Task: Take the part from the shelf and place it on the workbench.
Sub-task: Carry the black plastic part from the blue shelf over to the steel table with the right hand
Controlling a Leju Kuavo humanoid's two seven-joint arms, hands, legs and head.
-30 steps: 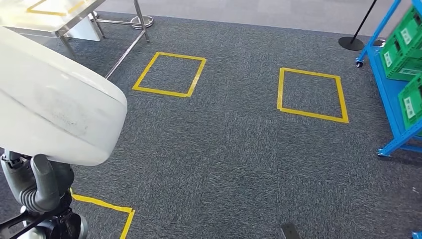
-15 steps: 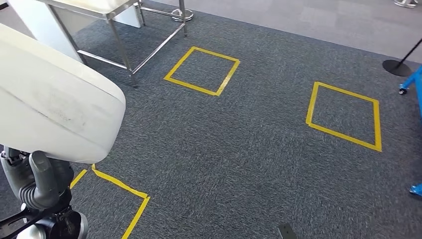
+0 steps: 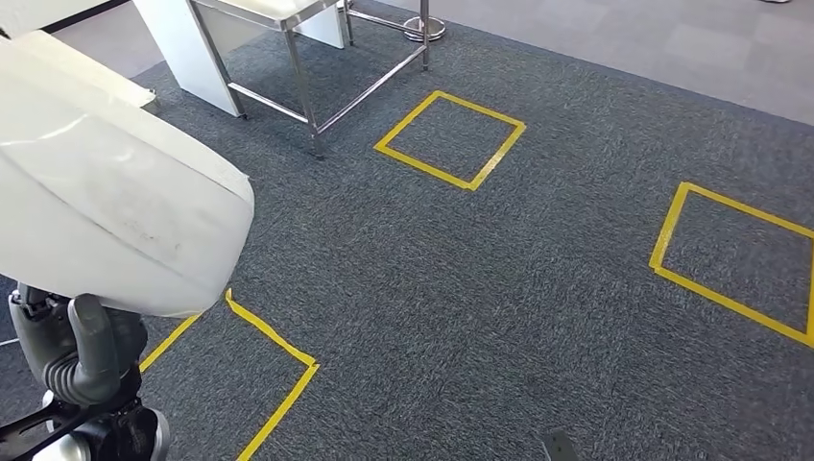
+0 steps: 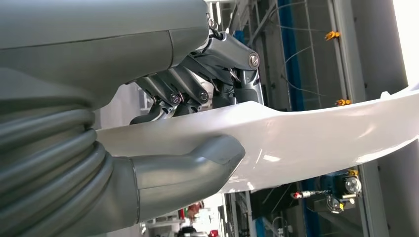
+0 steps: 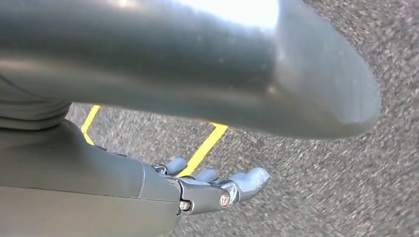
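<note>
Swinging left since the earlier frame, the view brings the tabletop (image 3: 259,12) nearer while the left robot hand (image 4: 197,123) clamps the white part (image 3: 106,182), right robot hand (image 5: 217,190) hanging unclenched.

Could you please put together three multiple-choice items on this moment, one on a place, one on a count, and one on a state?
1. Where does the workbench stand in the head view?
A. far left
B. near right
C. centre

2. How many yellow tape squares lie at least partly in the head view?
A. one
B. three
C. five

3. What is the left hand doing?
A. hanging empty
B. holding the white part
C. resting on the carpet

Answers: 1 A, its metal legs rise at the far left. 2 B, one whole square ahead, one cut off at right, one near the robot. 3 B, the thumb and fingers clamp the white part from both sides.
</note>
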